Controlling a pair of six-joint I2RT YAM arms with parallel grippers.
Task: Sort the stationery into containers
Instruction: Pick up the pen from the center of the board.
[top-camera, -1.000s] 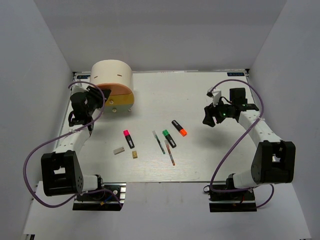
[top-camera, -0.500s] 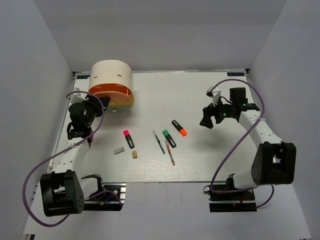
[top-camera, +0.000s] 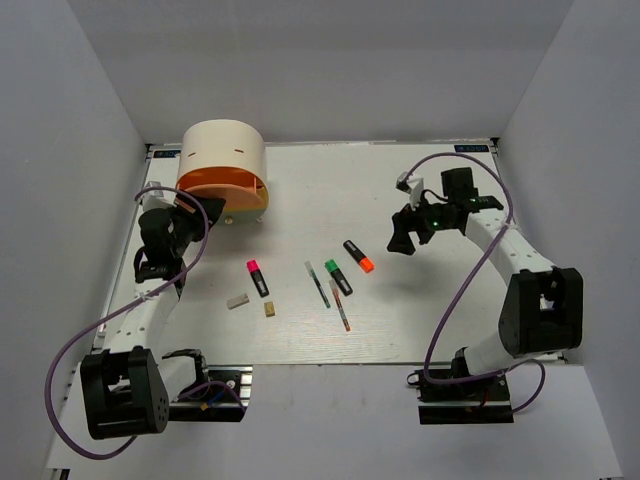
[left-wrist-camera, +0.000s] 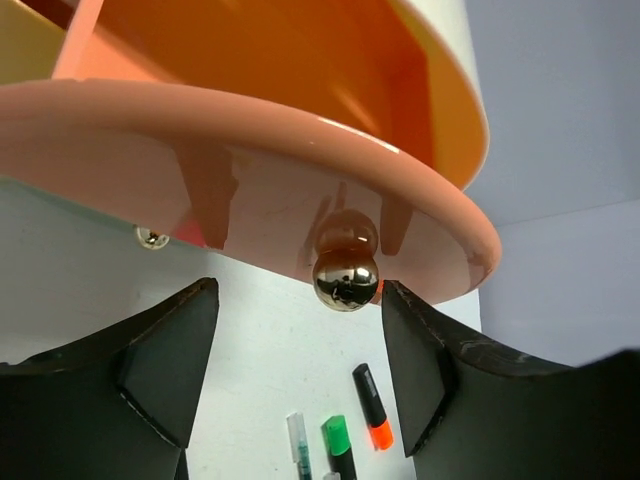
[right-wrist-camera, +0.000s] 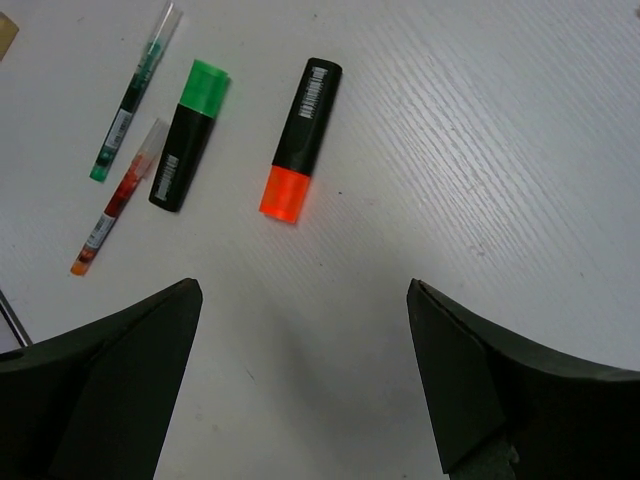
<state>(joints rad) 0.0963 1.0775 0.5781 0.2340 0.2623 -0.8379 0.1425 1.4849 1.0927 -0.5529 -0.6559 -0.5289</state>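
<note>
The cream drum (top-camera: 222, 148) stands at the back left with its orange tray (top-camera: 225, 184) swung out over a yellow tray (left-wrist-camera: 25, 45). My left gripper (top-camera: 186, 212) is open just below the orange tray (left-wrist-camera: 250, 140). The tray's shiny knob (left-wrist-camera: 346, 279) sits between the fingers, close to the right one, ungripped. Mid-table lie the pink highlighter (top-camera: 258, 277), green highlighter (top-camera: 338, 276), orange highlighter (top-camera: 359, 256), two pens (top-camera: 318, 284) (top-camera: 340, 305), a grey block (top-camera: 237, 300) and a tan block (top-camera: 269, 310). My right gripper (top-camera: 404, 236) hovers open and empty, right of the orange highlighter (right-wrist-camera: 300, 140).
A second small knob (left-wrist-camera: 152, 238) shows under the lower tray. White walls close in the table (top-camera: 420, 300) on three sides. In the right wrist view the green highlighter (right-wrist-camera: 188, 135) and both pens (right-wrist-camera: 135, 95) (right-wrist-camera: 118, 200) lie left of the orange one.
My left gripper has opened off the tray knob after the orange tray swung out. My right gripper opened wide and moved left toward the orange highlighter.
</note>
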